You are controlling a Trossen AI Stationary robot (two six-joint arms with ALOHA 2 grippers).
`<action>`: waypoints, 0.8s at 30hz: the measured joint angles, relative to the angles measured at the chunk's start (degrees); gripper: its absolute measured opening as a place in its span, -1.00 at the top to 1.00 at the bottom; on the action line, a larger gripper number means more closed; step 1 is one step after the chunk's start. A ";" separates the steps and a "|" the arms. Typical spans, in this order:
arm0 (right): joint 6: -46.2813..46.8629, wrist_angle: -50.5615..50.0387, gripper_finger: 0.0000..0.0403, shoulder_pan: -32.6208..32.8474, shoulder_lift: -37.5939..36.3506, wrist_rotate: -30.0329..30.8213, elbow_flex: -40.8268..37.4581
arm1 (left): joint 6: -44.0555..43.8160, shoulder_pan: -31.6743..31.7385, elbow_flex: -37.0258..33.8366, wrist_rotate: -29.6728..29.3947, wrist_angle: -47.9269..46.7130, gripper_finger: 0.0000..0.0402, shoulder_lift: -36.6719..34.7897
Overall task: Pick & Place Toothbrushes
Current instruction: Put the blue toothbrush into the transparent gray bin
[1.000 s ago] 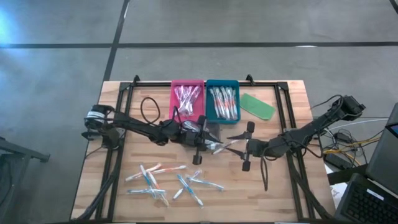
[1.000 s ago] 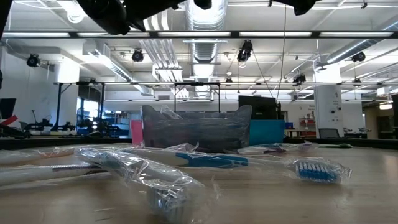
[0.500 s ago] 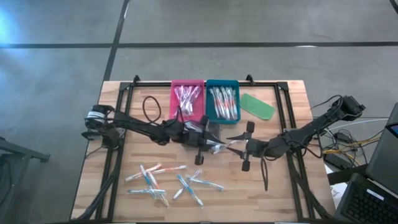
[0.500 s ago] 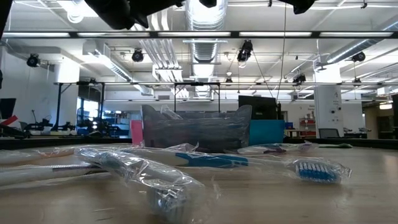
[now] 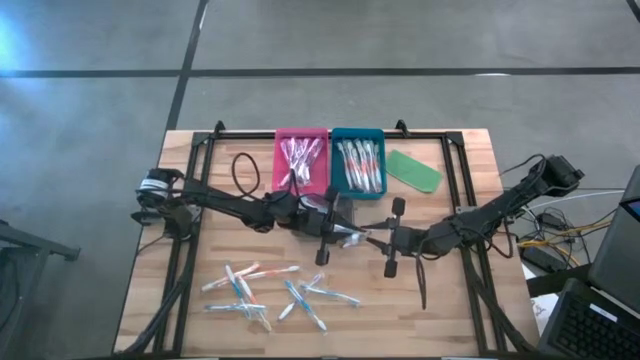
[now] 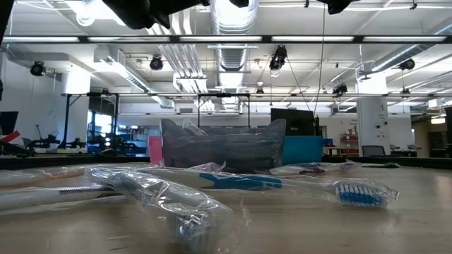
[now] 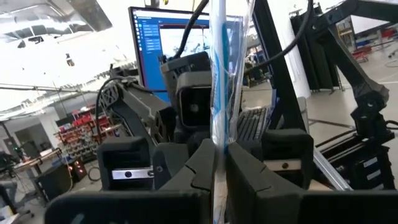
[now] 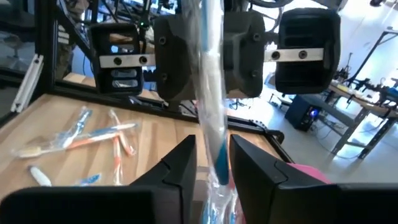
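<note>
Part done, judging by the high view: pink tray (image 5: 301,158) and teal tray (image 5: 358,161) at the far edge of the tabletop (image 5: 470,320) already loaded with wrapped brushes, loose pile (image 5: 275,293) of about eight left at the near-left side. Flat green piece (image 5: 414,170) lying just right of the teal tray, untouched.

Mid-tabletop, a handover under way, it seems: left end effector (image 5: 333,223) clamped tight on one wrapped blue brush (image 5: 352,237), right end effector (image 5: 377,241) facing it with fingers either side of the same brush's other end. Right wrist view: fingers (image 8: 180,163) flanking the wrapper with a sliver of gap, so no firm grip yet by the look of it. Left wrist view: fingers (image 7: 200,160) pressed together on the brush, right arm straight ahead.

Trays and pile count readable only from the high view. Finger-to-brush contact readable only from the wrist views. Low view: dark parts of both end effectors at the top edge, near brushes (image 6: 275,182) lying flat in crinkled wrap, tray ends behind
</note>
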 joint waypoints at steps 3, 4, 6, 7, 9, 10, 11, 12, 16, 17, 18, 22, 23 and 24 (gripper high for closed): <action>-0.44 0.51 0.66 -0.01 -0.08 -0.01 -0.02 | 0.29 0.01 -0.07 -0.05 -0.68 0.88 0.00; -0.45 0.46 0.70 -0.01 -0.18 0.01 -0.02 | 0.56 0.07 -0.07 -0.14 -0.92 0.88 0.00; -0.84 0.14 0.82 0.02 -0.32 -0.04 -0.02 | 0.58 0.11 -0.07 -0.15 -1.49 0.88 0.00; -1.05 -0.02 0.87 0.02 -0.33 -0.05 -0.04 | 0.36 0.17 -0.07 -0.21 -1.49 0.88 0.00; -1.12 -0.02 0.90 0.02 -0.33 -0.01 -0.04 | 0.14 0.21 -0.07 -0.17 -1.49 0.88 0.00; -1.04 0.00 0.90 0.02 -0.29 0.00 -0.04 | 0.11 0.22 -0.07 -0.17 -1.49 0.88 0.00; -0.87 0.00 0.89 0.02 -0.27 0.08 -0.04 | -0.01 0.20 -0.07 -0.16 -1.52 0.88 0.00; -0.69 -0.04 0.89 0.02 -0.27 0.14 -0.02 | -0.21 0.20 -0.09 -0.16 -1.58 0.87 0.00; -0.12 -0.61 0.90 0.06 -0.34 2.41 -0.03 | 0.08 0.25 -0.09 -1.60 -2.70 0.74 -0.39; 0.08 -0.77 0.90 0.05 -0.49 2.86 -0.02 | 0.15 0.27 -0.14 -2.01 -3.80 0.69 -0.88; 0.32 -0.81 0.90 0.04 -0.59 3.00 -0.02 | 0.17 0.27 -0.20 -2.24 -5.18 0.62 -1.47; 1.75 -1.60 0.90 0.04 -0.91 5.06 -0.02 | 1.67 0.18 -0.20 -5.20 -17.21 0.35 -6.37; 2.52 -2.33 0.90 0.02 -1.09 5.62 -0.02 | 2.72 0.13 -0.22 -7.53 -21.20 0.29 -8.05; 3.24 -3.13 0.90 0.02 -1.25 6.47 -0.02 | 3.71 0.09 -0.20 -10.27 -25.35 0.23 -9.94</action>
